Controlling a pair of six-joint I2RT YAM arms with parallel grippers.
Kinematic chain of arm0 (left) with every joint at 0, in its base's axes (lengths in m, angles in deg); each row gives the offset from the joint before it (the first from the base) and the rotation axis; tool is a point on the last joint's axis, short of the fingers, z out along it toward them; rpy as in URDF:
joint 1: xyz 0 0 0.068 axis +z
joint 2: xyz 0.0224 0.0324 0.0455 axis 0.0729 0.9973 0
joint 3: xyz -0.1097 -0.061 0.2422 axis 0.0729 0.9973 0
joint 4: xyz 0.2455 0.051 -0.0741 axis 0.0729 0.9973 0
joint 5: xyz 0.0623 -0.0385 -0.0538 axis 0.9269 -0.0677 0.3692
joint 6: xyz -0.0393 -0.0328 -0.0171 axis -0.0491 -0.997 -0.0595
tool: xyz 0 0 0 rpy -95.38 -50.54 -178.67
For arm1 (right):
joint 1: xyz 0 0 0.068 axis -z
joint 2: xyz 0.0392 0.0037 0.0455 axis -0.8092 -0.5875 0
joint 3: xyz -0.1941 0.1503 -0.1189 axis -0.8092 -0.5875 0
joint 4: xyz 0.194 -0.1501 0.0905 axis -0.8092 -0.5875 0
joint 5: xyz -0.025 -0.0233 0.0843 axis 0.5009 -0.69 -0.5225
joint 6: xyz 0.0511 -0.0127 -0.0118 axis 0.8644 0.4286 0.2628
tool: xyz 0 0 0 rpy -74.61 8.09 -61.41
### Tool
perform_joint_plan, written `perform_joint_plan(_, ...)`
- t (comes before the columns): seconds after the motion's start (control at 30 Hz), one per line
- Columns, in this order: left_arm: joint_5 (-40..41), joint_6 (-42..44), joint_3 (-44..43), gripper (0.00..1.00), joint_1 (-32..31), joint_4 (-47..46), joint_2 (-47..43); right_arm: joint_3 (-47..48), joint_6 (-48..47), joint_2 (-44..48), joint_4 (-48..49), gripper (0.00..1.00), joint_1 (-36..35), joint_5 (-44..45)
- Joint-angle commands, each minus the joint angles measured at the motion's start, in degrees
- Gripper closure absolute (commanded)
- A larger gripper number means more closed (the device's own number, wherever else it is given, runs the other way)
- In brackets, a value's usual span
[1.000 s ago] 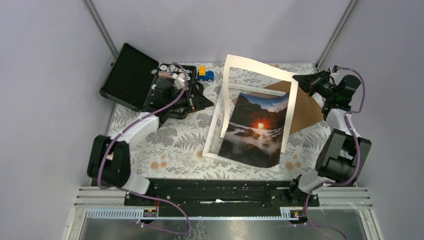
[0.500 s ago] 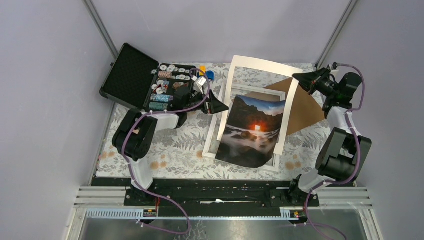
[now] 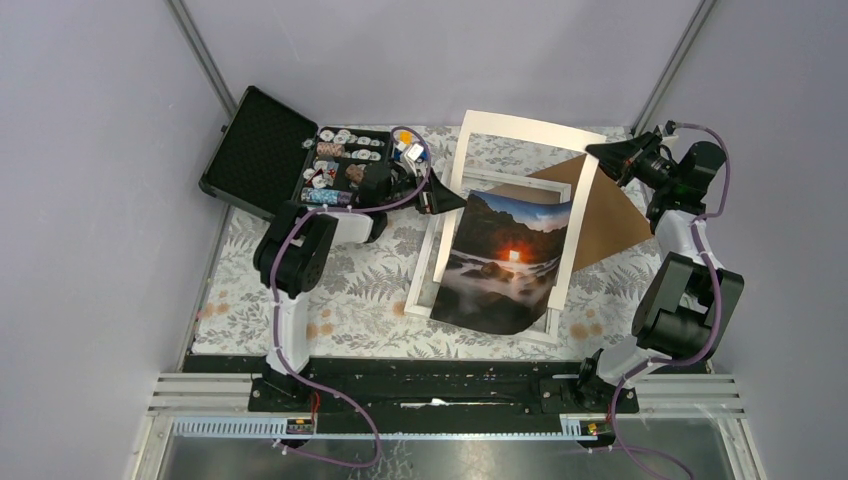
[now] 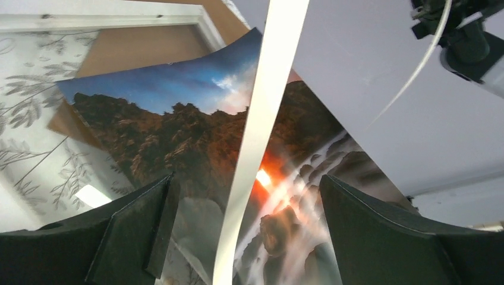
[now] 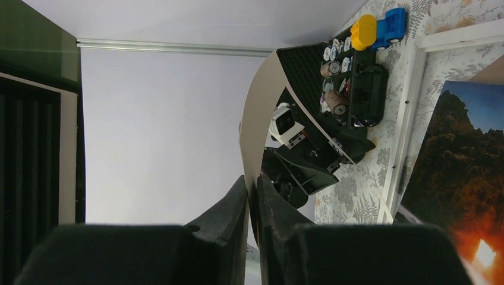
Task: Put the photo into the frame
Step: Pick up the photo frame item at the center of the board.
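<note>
The photo point(image 3: 505, 265), a sunset over dark mountains, lies askew across the white frame point(image 3: 427, 262), and its lower edge overlaps the frame's near rail. A cream mat board point(image 3: 520, 125) stands tilted above both. My right gripper point(image 3: 598, 153) is shut on the mat's far right corner, and in the right wrist view the thin board point(image 5: 258, 113) runs up from between the closed jaws point(image 5: 252, 190). My left gripper point(image 3: 452, 200) is open at the mat's left side. In the left wrist view the mat's strip point(image 4: 261, 119) passes between the wide jaws point(image 4: 246, 196), untouched, with the photo point(image 4: 178, 130) behind it.
A brown backing board point(image 3: 605, 225) lies under the frame's right side. An open black case point(image 3: 265, 150) of small spools sits at the back left. A blue and yellow toy truck point(image 5: 380, 28) stands beside the case. The table has a fern-patterned cloth point(image 3: 350, 290).
My left arm has swung right from the case to the mat's left edge. The mat still stands tilted. My right gripper has stayed at the mat's corner.
</note>
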Motion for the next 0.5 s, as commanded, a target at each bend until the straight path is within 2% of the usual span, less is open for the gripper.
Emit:
perform_joint_plan(0.0, -9.88, -15.06, -2.51, 0.12, 0.11, -25.48, 3.95, 2.26, 0.11, -0.19, 2.96, 0.82, 0.16, -2.08)
perform_joint_plan(0.07, -10.42, -23.92, -0.51, 0.21, 0.95, -37.10, 4.68, 2.60, -0.10, -0.62, 2.89, 0.80, 0.16, -2.37)
perform_joint_plan(0.13, -9.84, -28.86, 0.85, 0.35, 1.66, -42.54, 4.71, 2.66, -0.61, -0.85, 2.78, 0.75, 0.16, -2.51)
perform_joint_plan(0.27, -10.00, -30.07, 1.97, 0.62, 1.65, -41.73, 2.87, 2.79, -3.55, -1.30, 0.26, 0.64, 0.16, -1.94)
perform_joint_plan(0.3, -10.09, -29.37, 2.01, 0.73, 1.68, -39.35, 2.01, 3.17, -5.67, -1.16, -2.16, 0.60, 0.16, -1.28)
perform_joint_plan(0.33, -10.02, -28.49, 2.21, 0.82, 1.84, -36.68, 1.12, 4.08, -9.30, -0.87, -6.26, 0.56, 0.16, -0.50)
perform_joint_plan(0.47, -8.95, -23.88, 3.15, 0.95, 2.27, -25.44, -3.49, 13.40, -33.78, -0.58, -39.43, 0.36, 0.16, 8.23)
